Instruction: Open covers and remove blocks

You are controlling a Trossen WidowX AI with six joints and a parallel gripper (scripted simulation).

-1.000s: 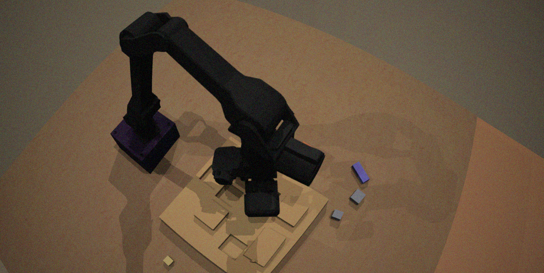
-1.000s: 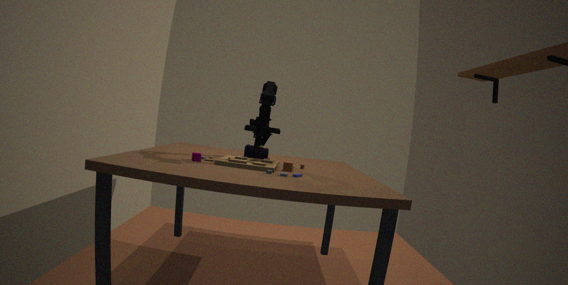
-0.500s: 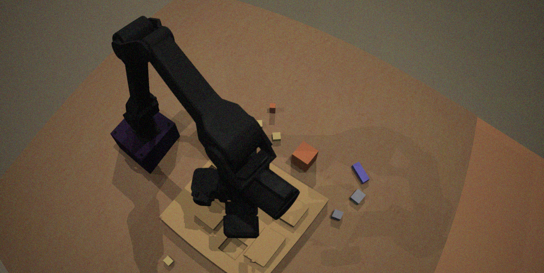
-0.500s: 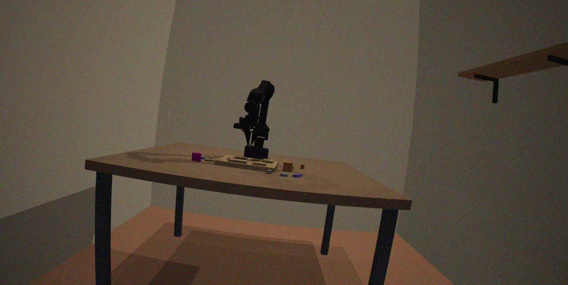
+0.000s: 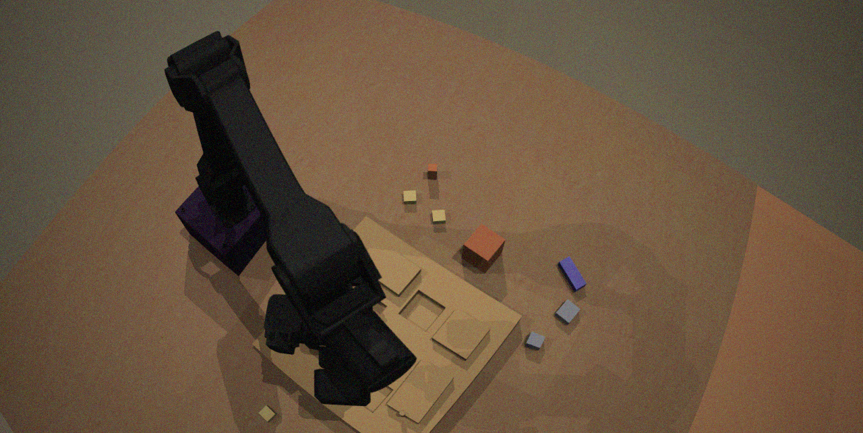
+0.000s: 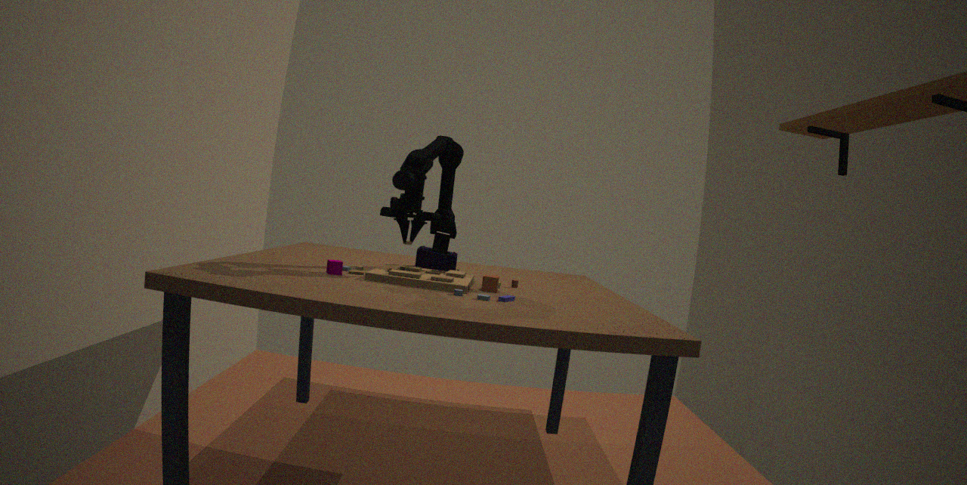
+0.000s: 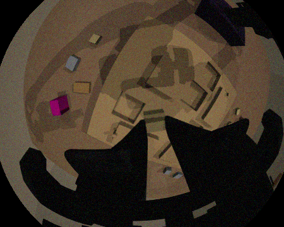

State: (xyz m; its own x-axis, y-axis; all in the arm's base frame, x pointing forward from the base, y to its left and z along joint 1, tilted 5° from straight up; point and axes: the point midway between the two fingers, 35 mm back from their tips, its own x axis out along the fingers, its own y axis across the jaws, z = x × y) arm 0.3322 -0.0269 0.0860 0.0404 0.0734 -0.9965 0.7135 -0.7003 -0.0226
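My gripper (image 6: 407, 242) (image 7: 154, 122) is shut on a pale olive-tan block (image 7: 154, 117), held at the fingertips high above the wooden puzzle board (image 5: 485, 305) (image 6: 418, 283) (image 7: 96, 127). In the top view the arm hides the fingers and part of the board. A square cover (image 5: 461, 334), a cover with a small knob (image 5: 420, 392) and another cover (image 5: 399, 275) show there. An uncovered well (image 5: 422, 311) looks empty. Pale yellow blocks (image 5: 409, 195) (image 5: 438, 216) and grey blocks (image 5: 567, 311) (image 5: 534, 340) lie on the table beside the board.
A large red-orange box (image 5: 483, 246) (image 6: 489, 284), a small red cube (image 5: 432, 171) and a blue bar (image 5: 572, 274) are near the board. On its other side are a magenta box (image 6: 335, 267) (image 7: 59, 106), an orange-tan block (image 7: 81, 87), a grey block (image 7: 72, 63) and a yellow block (image 7: 94, 38).
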